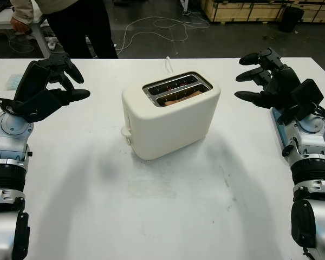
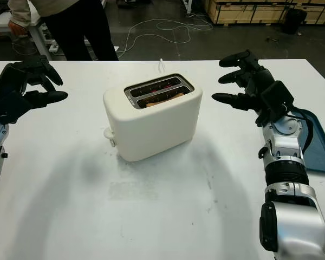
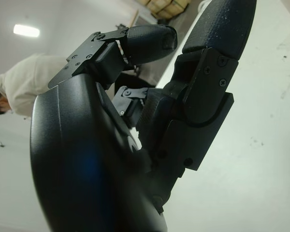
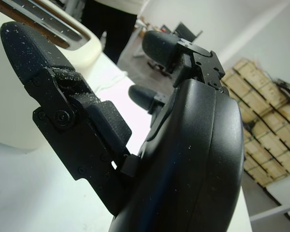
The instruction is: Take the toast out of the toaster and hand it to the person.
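**Q:** Where's the toast?

**A:** Still in the toaster, mid-table. The cream body sits skewed, two slots on top. Toast sits low in the slot nearer me, only its brown top edge showing below the rim. The far slot looks empty, though I can't see to its bottom.

**Q:** Your hands?

**A:** Both up off the table, the right open, the left nearly closed, holding nothing. Left hand out to the toaster's left, well apart from it. Right hand out to its right, fingertips aimed inward at the toaster's end wall, near but not touching.

**Q:** Which goes in?

**A:** My call is the right. It stands closer to the slots, and the toast's visible edge lies toward that end of the slot. From that hand the toast is inward and slightly down.

**Q:** Axis?

**A:** Slots run diagonally, from near-left to far-right. The slice lies along that line, so I'd judge the pinch has to close across the thin faces, fingers coming from above.

**Q:** The receiver?

**A:** A person stands past the far-left table edge, dark trousers, light top. The handover would go that way, across the toaster.

**Q:** Anything else?

**A:** A blue tray lies under my right forearm; a white cord sits behind the toaster.
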Robot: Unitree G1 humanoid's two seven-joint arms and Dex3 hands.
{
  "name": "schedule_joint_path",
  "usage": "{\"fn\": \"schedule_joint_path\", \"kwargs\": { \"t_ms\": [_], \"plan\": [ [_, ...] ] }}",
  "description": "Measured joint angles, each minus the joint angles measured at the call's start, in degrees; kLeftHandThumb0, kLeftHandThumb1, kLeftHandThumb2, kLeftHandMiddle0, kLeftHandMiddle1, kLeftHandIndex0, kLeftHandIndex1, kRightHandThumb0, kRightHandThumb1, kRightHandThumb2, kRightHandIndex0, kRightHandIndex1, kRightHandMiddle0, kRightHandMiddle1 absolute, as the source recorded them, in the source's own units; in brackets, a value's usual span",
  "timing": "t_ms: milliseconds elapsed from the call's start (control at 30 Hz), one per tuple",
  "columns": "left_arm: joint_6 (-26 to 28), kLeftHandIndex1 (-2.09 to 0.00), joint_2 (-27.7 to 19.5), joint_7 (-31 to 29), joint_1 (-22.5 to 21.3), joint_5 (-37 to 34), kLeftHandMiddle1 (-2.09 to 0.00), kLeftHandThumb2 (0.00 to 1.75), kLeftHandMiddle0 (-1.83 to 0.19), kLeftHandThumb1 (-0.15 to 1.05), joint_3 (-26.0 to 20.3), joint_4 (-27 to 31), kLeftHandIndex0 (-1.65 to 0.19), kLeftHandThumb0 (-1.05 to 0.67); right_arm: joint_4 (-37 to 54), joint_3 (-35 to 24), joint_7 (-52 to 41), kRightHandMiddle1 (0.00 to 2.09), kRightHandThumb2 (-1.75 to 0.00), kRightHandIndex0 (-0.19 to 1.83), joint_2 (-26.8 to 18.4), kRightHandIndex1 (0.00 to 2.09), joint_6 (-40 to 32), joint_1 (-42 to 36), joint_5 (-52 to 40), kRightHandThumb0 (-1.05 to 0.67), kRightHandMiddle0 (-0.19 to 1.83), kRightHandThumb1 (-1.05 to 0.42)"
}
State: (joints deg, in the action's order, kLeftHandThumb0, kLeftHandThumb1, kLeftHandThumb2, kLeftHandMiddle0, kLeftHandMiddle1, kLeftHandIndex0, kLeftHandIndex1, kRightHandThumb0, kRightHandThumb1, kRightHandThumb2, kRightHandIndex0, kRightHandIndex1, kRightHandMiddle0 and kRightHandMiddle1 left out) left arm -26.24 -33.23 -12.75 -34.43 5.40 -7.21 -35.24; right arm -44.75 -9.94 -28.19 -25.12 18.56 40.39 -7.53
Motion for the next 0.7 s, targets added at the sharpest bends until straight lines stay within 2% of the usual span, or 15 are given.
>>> {"fn": "schedule_joint_path", "kwargs": {
  "t_ms": [700],
  "plan": [
    [-0.07,-1.53,0.0,0.02,0.0,0.03,-1.52,0.01,-0.69,0.86,0.01,-0.14,-0.62,-1.05,-0.06,0.07,0.01,1.33,0.0,0.0,0.0,1.51,0.0,0.0,-0.03,-1.05,0.08,-0.6]
  ]
}}
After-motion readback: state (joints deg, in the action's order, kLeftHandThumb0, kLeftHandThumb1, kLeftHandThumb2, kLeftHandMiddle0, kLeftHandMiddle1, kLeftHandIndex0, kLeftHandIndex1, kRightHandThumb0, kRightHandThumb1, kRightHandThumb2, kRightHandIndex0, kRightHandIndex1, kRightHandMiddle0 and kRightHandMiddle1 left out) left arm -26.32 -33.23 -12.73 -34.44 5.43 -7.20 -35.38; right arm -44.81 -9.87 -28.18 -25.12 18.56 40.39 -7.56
